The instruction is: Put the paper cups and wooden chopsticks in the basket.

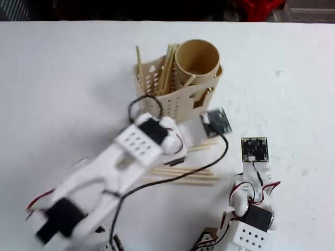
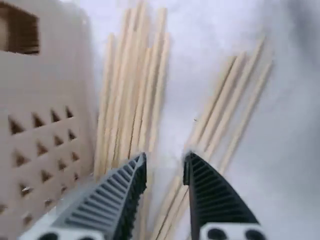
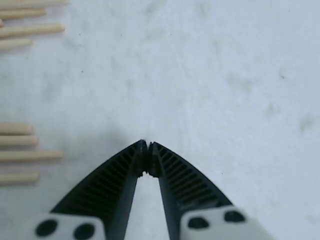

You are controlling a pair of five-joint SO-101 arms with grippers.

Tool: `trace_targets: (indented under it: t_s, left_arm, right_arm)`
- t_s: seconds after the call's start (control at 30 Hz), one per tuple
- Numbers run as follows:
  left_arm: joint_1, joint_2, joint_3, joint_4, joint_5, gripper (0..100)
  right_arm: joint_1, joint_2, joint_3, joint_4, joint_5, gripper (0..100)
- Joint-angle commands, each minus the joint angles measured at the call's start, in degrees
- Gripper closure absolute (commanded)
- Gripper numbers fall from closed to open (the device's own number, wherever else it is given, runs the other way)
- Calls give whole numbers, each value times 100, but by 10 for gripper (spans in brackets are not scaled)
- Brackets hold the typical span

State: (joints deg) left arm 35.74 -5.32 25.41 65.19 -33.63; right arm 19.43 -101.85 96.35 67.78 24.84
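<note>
A cream perforated basket (image 1: 172, 99) stands at the table's middle back, holding a tan paper cup (image 1: 197, 61) and several upright chopsticks (image 1: 166, 68). More wooden chopsticks (image 1: 183, 176) lie on the table in front of it. My left gripper (image 2: 164, 164) hovers open just above two bunches of chopsticks (image 2: 131, 107), beside the basket wall (image 2: 40, 125); nothing is between its fingers. My right gripper (image 3: 148, 152) is shut on nothing over bare table, with chopstick ends (image 3: 27, 150) off to one side. The right arm (image 1: 251, 219) sits at the front right.
The left arm (image 1: 104, 183) stretches from the front left toward the basket, its black cable looping over the table. Two small circuit boards (image 1: 255, 149) lie right of the basket. The table's far left and right are bare white surface.
</note>
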Motion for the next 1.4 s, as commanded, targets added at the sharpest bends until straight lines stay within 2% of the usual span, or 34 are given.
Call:
trace_targets:
  t_s: [0.0, 0.27, 0.53, 0.83, 1.0, 1.27, 1.37]
  left_arm:
    - [22, 927, -290, -281, -545, 874]
    - [-549, 2352, -1486, -211, -826, 876]
    - [-655, 3099, -2031, -97, -941, 876]
    - [-611, 3248, -2189, 545, -993, 882]
    - [-602, 3213, -2075, 695, -993, 963]
    - [-576, 3169, -2057, 791, -949, 971]
    - [-576, 2756, -2031, 1037, -949, 980]
  right_arm:
    - [22, 4, 53, 48, -53, 981]
    - [22, 4, 53, 48, -53, 981]
    - [22, 4, 53, 48, -53, 981]
    - [22, 4, 53, 48, -53, 981]
    - [22, 4, 53, 48, -53, 981]
    - [22, 4, 53, 48, -53, 981]
    - [22, 4, 53, 48, -53, 981]
